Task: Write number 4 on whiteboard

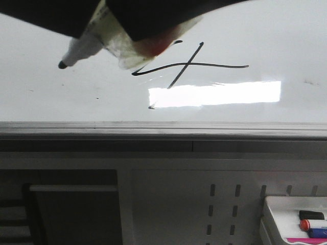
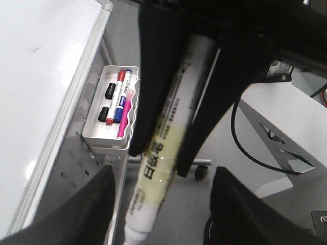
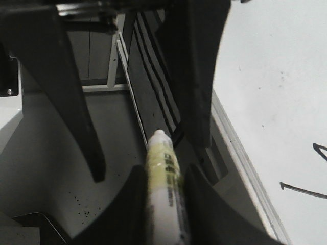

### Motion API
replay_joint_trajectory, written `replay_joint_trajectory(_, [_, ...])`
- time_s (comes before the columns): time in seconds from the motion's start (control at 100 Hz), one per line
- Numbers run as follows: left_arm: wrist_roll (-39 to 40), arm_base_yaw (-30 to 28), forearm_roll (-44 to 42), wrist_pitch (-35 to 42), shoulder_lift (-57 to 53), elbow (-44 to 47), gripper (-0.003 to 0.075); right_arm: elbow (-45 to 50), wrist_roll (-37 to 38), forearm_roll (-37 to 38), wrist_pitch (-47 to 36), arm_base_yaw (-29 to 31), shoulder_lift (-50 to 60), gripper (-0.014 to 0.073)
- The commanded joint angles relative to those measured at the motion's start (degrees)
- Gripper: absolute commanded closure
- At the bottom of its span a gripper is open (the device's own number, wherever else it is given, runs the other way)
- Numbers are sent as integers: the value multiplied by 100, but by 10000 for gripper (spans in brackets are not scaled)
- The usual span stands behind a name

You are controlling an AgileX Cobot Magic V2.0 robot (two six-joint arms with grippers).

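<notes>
Black, thin hand-drawn number 4 (image 1: 190, 65) sits mid glossy white whiteboard (image 1: 46, 102). My right gripper (image 3: 163, 204) pinches the white black-tipped marker (image 1: 82, 50), lifted left to leave the strokes unsmudged. Left gripper (image 2: 161, 209) likewise pinches a white marker (image 2: 163, 148).

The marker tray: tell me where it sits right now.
In the front view the marker tray hangs at the lower right, on the slotted panel below the whiteboard edge rail, holding several coloured markers.

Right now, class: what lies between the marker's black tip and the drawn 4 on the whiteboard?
In the front view, only bare whiteboard separates the marker tip from the number 4.
</notes>
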State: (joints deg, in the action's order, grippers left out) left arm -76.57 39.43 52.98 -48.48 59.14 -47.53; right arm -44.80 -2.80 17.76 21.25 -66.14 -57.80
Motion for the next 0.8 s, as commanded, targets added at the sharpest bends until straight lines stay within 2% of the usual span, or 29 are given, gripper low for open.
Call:
replay_joint_trajectory(0.0, [29, 55, 397, 133, 5, -201, 343, -154, -41, 118, -438, -74, 116, 666])
replay_joint_trajectory(0.25, [29, 55, 406, 133, 42, -201, 559, -154, -41, 97, -306, -175, 116, 666])
replay_joint_trajectory(0.66, [40, 55, 249, -56, 400, -190, 569, -154, -41, -153, -268, -198, -57, 666])
replay_joint_trajectory(0.79, [40, 55, 320, -56, 427, -190, 629, -154, -41, -204, -268, -232, -71, 666])
